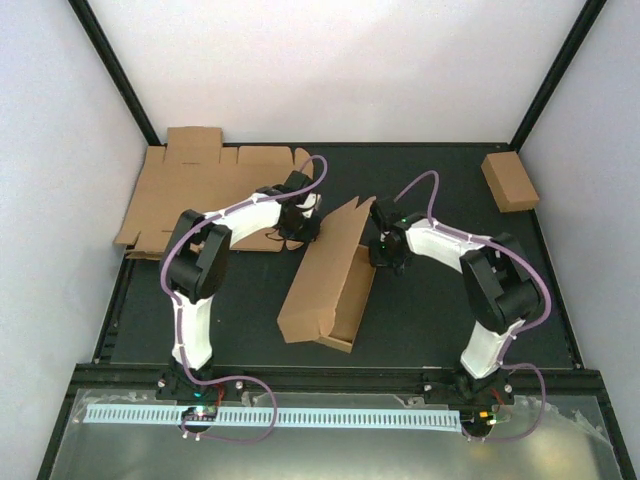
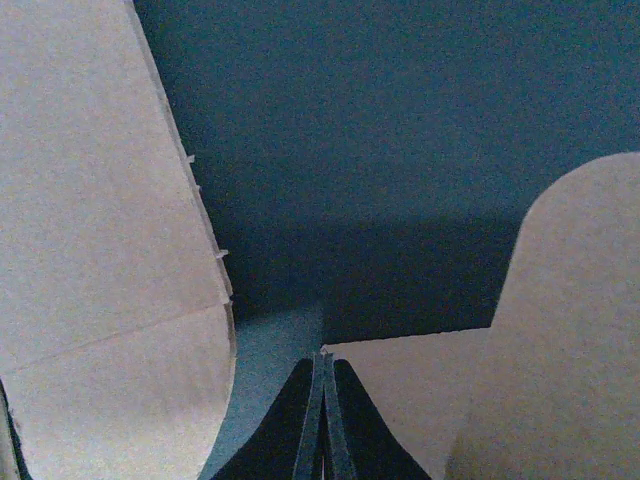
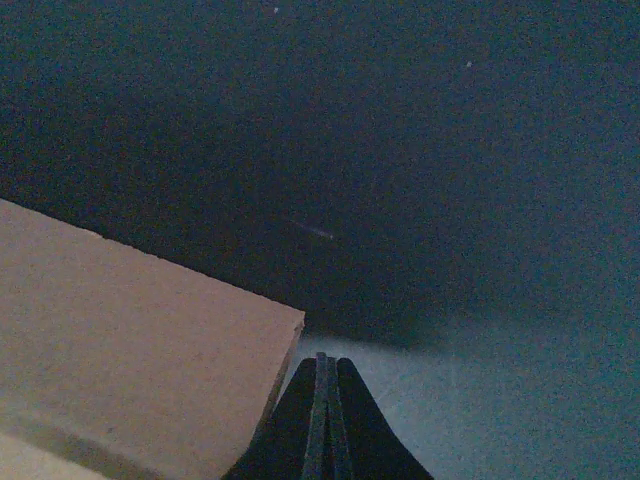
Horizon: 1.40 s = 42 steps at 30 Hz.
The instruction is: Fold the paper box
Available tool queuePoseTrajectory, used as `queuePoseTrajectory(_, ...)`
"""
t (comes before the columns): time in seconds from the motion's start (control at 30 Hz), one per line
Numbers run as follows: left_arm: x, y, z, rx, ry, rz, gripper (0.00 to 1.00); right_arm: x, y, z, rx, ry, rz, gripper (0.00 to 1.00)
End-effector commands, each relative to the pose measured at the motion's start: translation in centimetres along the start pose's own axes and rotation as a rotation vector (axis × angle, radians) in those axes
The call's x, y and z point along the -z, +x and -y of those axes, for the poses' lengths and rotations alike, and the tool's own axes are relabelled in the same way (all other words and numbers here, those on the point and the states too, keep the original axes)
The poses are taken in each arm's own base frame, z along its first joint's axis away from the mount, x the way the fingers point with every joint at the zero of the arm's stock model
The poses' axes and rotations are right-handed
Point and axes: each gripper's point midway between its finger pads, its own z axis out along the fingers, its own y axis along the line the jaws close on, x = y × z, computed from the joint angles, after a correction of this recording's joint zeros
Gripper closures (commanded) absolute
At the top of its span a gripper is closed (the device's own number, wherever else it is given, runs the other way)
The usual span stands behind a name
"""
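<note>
**Fig. Top view w/ both wrist views, one moment.**

**(a) Paper box** [image 1: 318, 290]: brown corrugated, partly formed, at approx. the centre of the black table mat [image 1: 440, 310]. Long axis runs 7 to 1 o'clock. One broad panel is tilted up along the 10 o'clock side, its far end rising to a point. A shallow open tray shows on the 4 o'clock side.

**(b) Left gripper** [image 1: 303, 232]: at 11 o'clock of the box, just beside the raised panel; whether it touches can't be told from above. In the wrist view the fingers [image 2: 345, 425] are clenched pad to pad, w/ nothing seen between them. Cardboard panels [image 2: 100, 250] lie at 9 and 3 o'clock of the tips, the 3 o'clock one w/ a rounded tab; which piece they belong to can't be told.

**(c) Right gripper** [image 1: 383, 255]: at 2 o'clock of the box, close to the tray's far end. Wrist view: fingers [image 3: 350, 425] likewise pressed together, holding nothing. A box edge sits just at 9 o'clock of them, w/ bare mat elsewhere.

**(d) Flat cardboard sheets** [image 1: 180, 190]: unfolded die-cut blanks at 10 o'clock of the mat, overhanging its edge, close beside the box.

**(e) Small closed box** [image 1: 510, 180]: brown, at 2 o'clock, near the far corner, well apart from both arms.
</note>
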Motion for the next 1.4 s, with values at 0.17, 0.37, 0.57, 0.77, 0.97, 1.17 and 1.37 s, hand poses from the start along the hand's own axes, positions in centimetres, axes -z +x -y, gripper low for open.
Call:
queuePoseTrajectory(0.17,-0.1,0.4,5.5,-0.056,0.199,-0.035,0.99,0.1,-1.7,-3.0,0.065,-0.049,0.039,0.98)
queuePoseTrajectory(0.37,2.1,-0.6,4.0,-0.062,0.097,0.026,0.96,1.5,-1.4,-0.9,0.065,0.028,0.087,0.98)
queuePoseTrajectory(0.57,7.6,-1.8,3.4,-0.085,0.015,0.137,0.66,3.8,-0.6,-0.2,0.114,0.014,0.14,0.97)
queuePoseTrajectory(0.77,13.7,0.0,2.3,-0.094,-0.056,0.233,0.35,5.4,-0.1,-0.1,0.165,-0.004,0.158,0.93)
queuePoseTrajectory(0.97,16.6,4.1,1.6,-0.094,-0.046,0.243,0.21,4.7,0.4,0.2,0.184,0.012,0.128,0.85)
queuePoseTrajectory(1.17,20.5,8.1,2.0,-0.105,-0.014,0.297,0.16,5.6,0.1,-1.0,0.183,-0.055,0.142,0.85)
queuePoseTrajectory(1.37,25.4,12.1,5.0,-0.181,0.076,0.383,0.06,8.5,0.5,-3.7,0.212,-0.21,0.142,0.8)
